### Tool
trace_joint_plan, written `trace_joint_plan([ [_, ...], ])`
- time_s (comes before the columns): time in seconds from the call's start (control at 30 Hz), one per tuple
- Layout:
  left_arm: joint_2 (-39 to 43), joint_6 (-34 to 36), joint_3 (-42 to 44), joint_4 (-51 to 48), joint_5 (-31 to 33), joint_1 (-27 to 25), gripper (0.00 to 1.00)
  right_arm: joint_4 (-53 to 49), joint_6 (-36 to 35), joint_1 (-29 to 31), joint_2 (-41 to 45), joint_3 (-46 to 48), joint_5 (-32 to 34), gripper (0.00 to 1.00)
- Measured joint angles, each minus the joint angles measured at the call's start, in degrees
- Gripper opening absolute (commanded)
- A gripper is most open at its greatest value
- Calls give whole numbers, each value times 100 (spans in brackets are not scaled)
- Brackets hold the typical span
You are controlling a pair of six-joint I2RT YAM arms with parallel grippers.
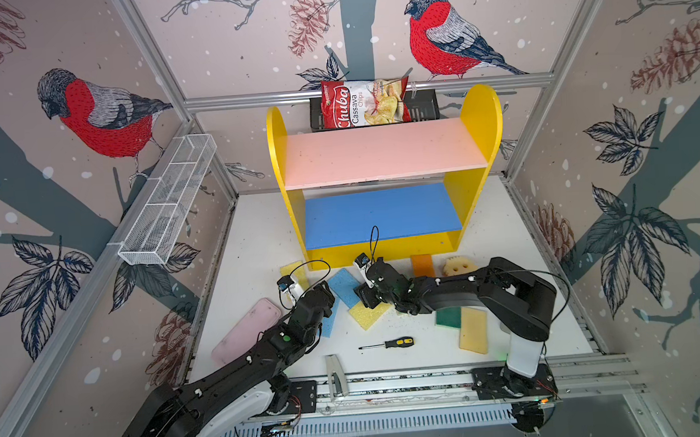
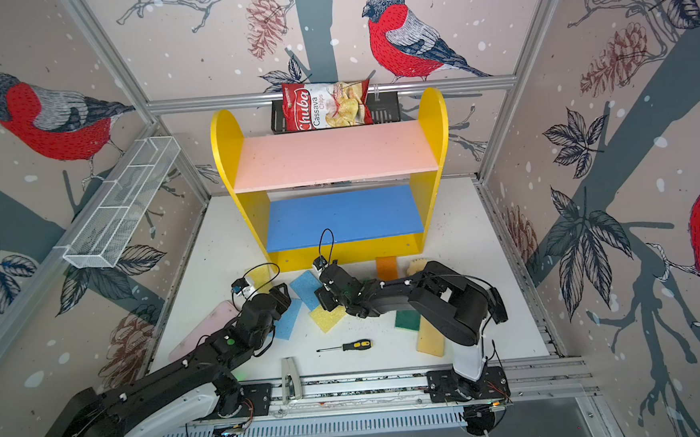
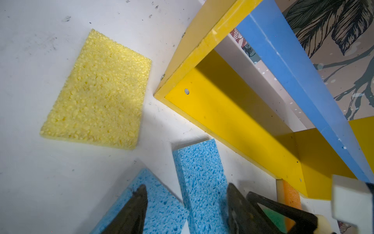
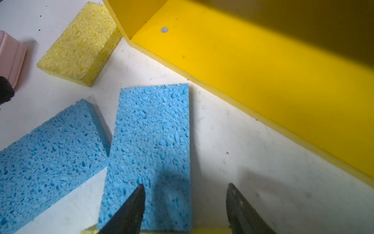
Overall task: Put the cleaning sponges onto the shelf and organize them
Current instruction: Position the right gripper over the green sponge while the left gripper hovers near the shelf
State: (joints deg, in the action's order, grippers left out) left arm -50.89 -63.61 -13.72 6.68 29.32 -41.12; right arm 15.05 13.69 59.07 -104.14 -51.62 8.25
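While the left pincer [image 3: 186,186] and right pincer [image 4: 185,185] gape over blue sponges [image 4: 149,131], the black basket [image 1: 424,106] holds a chips bag [image 1: 364,102]

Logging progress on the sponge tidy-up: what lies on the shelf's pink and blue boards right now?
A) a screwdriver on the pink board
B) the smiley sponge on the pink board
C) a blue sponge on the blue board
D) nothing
D: in a top view the pink board and blue board are bare; the sponges lie on the table.
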Motion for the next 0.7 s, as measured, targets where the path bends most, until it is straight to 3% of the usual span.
trace_joint_plan([
  [0.33,-190,223,-79,74,68,-2,62,-402,531,-317,1198,782,651,62],
  [0.53,-841,472,-356,450,72,-2,63,-787,1217,-555,1980,1672,822,59],
  [0.7,-1604,723,-776,774,22,-2,58,-863,1423,-741,2105,1838,802,54],
])
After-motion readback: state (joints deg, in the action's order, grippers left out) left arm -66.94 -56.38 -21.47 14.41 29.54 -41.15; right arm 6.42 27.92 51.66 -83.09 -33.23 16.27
